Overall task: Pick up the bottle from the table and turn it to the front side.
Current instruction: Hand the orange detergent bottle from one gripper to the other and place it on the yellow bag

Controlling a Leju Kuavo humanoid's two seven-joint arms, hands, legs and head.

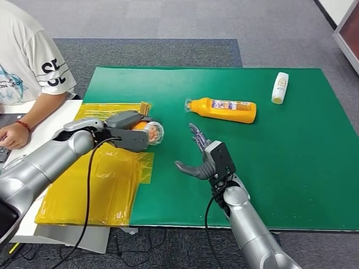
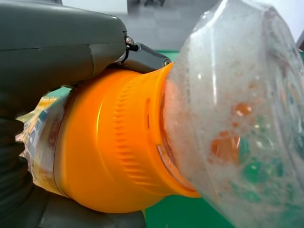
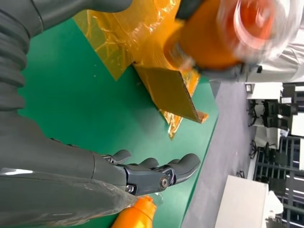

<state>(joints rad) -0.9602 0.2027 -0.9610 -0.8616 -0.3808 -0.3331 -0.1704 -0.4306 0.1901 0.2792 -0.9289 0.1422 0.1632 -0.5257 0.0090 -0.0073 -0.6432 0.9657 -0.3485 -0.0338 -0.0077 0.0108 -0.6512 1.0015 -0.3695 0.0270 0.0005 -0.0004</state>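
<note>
Nearest in, the right hand (image 1: pixel 202 159) hangs over the green mat-covered worktop (image 1: pixel 296 168), fingers spread wide and holding nothing, palm turned toward the left hand. Just across from it, the left hand (image 1: pixel 127 134) is wrapped round the body of an orange plastic bottle with a clear domed cap (image 1: pixel 153 132), carrying it on its side with the cap pointing at the right hand. From the left wrist, the cap's clear dome (image 2: pixel 243 118) is frothy inside and sits on a ribbed orange collar (image 2: pixel 114 142), with a printed label back by the fingers. Under and behind the left hand lies a crinkled yellow plastic sheet (image 1: pixel 101 185) with a strip of brown cardboard (image 3: pixel 168 90) at its edge. Beyond the right hand, a second orange bottle (image 1: pixel 222 109) lies flat on the mat, cap toward the left hand's side. Farther out past it rests a small white bottle (image 1: pixel 280 87). Off beyond the left hand, a person in a white shirt (image 1: pixel 25 56) sits with a forearm on a white surface.
</note>
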